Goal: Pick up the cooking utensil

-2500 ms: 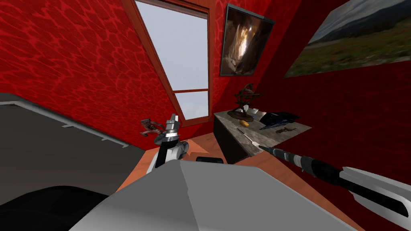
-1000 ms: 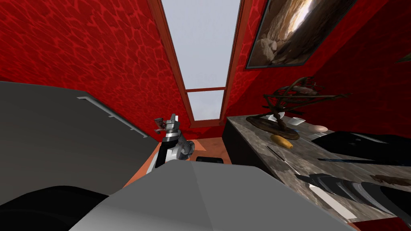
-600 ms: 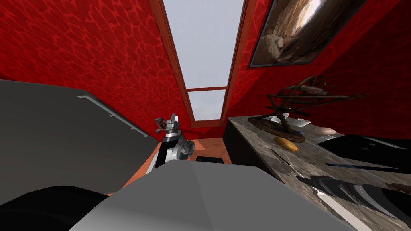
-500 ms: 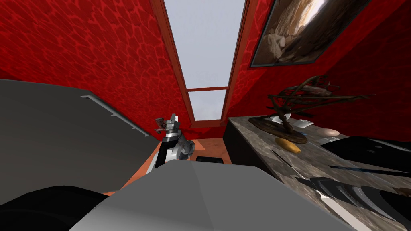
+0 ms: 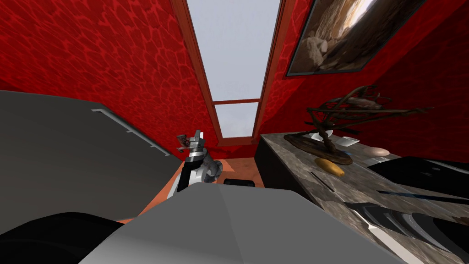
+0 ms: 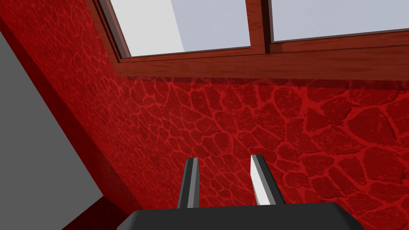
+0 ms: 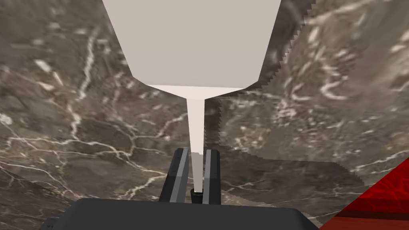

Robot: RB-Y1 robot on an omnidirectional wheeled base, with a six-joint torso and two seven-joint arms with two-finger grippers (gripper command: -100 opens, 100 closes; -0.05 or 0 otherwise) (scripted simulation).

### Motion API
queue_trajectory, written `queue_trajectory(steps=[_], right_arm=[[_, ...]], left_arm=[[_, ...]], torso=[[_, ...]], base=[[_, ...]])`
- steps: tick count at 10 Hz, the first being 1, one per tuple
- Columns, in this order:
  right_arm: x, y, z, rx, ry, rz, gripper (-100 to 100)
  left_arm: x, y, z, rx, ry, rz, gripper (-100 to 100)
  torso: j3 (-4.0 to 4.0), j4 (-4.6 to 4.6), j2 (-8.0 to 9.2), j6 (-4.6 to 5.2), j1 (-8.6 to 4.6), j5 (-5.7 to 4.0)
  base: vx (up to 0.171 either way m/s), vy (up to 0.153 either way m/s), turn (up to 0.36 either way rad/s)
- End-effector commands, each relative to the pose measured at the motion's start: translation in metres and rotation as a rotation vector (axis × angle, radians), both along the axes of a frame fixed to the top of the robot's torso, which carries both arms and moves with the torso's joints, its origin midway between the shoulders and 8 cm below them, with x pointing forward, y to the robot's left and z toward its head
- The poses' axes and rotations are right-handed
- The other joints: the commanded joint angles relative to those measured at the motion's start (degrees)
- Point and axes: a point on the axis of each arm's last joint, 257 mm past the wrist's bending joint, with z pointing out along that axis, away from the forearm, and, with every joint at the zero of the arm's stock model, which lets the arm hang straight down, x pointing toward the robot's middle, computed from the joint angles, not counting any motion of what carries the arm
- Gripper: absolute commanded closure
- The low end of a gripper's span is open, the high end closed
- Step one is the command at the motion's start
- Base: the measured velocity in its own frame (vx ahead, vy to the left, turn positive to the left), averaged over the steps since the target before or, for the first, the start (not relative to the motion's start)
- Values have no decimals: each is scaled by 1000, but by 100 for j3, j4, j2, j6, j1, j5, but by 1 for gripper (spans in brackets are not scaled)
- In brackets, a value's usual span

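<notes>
Right gripper (image 7: 196, 153) fingers clamped on the thin handle of the white spatula (image 7: 191, 48). Blade extends over the marbled tabletop (image 7: 80, 131), near its edge. Left gripper (image 6: 225, 159) fingers apart, holding nothing.

Viewpoint: since 2.5 s ago I have moved in on the marble counter (image 5: 297, 160) (my own move, not the furniture's). It was small at mid-right and now spreads large across the right.
Last half second: the head view crept on, so the armillary ornament (image 5: 316, 144) and the orange-yellow lump (image 5: 329, 167) sit slightly further right.
Wall pictures: the landscape has left the view, and the cave picture (image 5: 339, 36) has grown into the top right corner.
Right arm (image 5: 412, 224): then stretched to the counter's near corner, now low over the countertop, its right gripper (image 7: 196, 151) pinching the pale spatula (image 7: 191, 44).
</notes>
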Motion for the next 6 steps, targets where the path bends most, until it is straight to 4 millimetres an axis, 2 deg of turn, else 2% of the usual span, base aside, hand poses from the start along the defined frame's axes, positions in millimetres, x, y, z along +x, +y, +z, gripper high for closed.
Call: queue_trajectory(steps=[1,2,3,4,5,6], right_arm=[[0,0,0,0,0,0,100],[0,0,0,0,0,0,0],[3,-1,9,-2,-1,5,100],[7,-2,14,-3,-1,10,100],[4,-2,10,-3,-1,7,100],[4,-2,11,-3,-1,8,0]], left_arm=[[0,0,0,0,0,0,0],[0,0,0,0,0,0,0],[0,0,0,0,0,0,0],[0,0,0,0,0,0,0],[0,0,0,0,0,0,0],[0,0,0,0,0,0,0]], torso=[[0,0,0,0,0,0],[0,0,0,0,0,0],[0,0,0,0,-1,0],[3,1,6,4,3,3],[7,2,12,4,8,5],[5,2,9,1,5,1]], base=[[0,0,0],[0,0,0],[-14,6,-51],[-28,16,-70],[-14,8,-15],[0,0,0]])
